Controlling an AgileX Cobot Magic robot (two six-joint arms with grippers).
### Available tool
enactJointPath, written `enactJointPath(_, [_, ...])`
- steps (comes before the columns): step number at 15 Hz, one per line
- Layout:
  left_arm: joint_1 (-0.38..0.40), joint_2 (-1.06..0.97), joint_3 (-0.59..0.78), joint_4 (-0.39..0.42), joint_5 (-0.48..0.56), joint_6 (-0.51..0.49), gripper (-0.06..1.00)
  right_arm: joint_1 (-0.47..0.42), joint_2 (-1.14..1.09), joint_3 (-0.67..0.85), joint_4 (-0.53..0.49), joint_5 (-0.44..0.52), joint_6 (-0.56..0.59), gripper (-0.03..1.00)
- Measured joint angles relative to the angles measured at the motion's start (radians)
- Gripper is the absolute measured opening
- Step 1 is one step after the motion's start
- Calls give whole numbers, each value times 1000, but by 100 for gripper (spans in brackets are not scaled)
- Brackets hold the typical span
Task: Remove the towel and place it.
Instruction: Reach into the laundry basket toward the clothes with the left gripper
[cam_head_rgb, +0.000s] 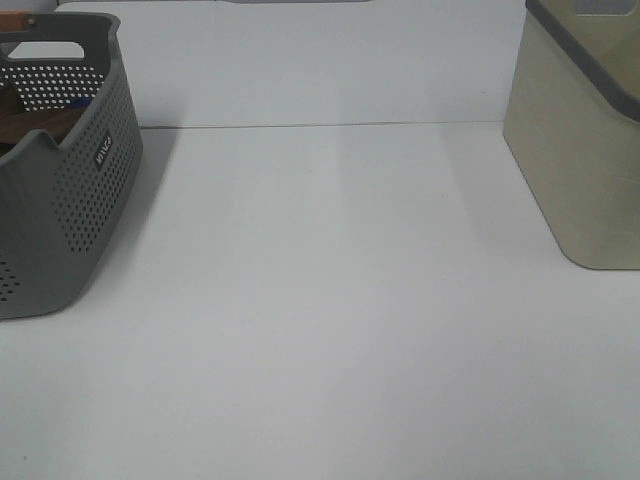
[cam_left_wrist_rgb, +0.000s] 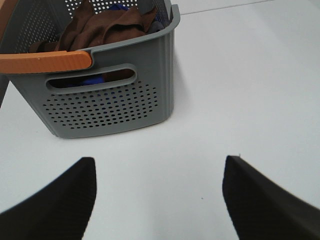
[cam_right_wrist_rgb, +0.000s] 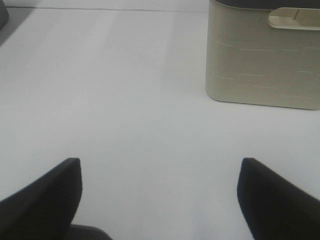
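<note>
Staged test station, most likely a laboratory. A plain white bench (cam_head_rgb: 320, 320) meets a plain white back panel (cam_head_rgb: 320, 60) along a straight seam. Two household laundry props stand on it, well apart at opposite sides: a grey perforated basket (cam_head_rgb: 90, 200) with an orange handle (cam_left_wrist_rgb: 45, 61), holding a brown towel (cam_left_wrist_rgb: 115, 25), and a beige bin (cam_head_rgb: 580, 170) with a dark rim.

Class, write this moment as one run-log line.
towel: in grey basket | left gripper: open, empty | right gripper: open, empty
</note>
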Motion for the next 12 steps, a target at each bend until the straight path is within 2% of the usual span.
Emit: enactJointPath(12, [0, 0, 0, 0, 0, 0, 68, 0, 0, 0, 0, 0, 0, 80])
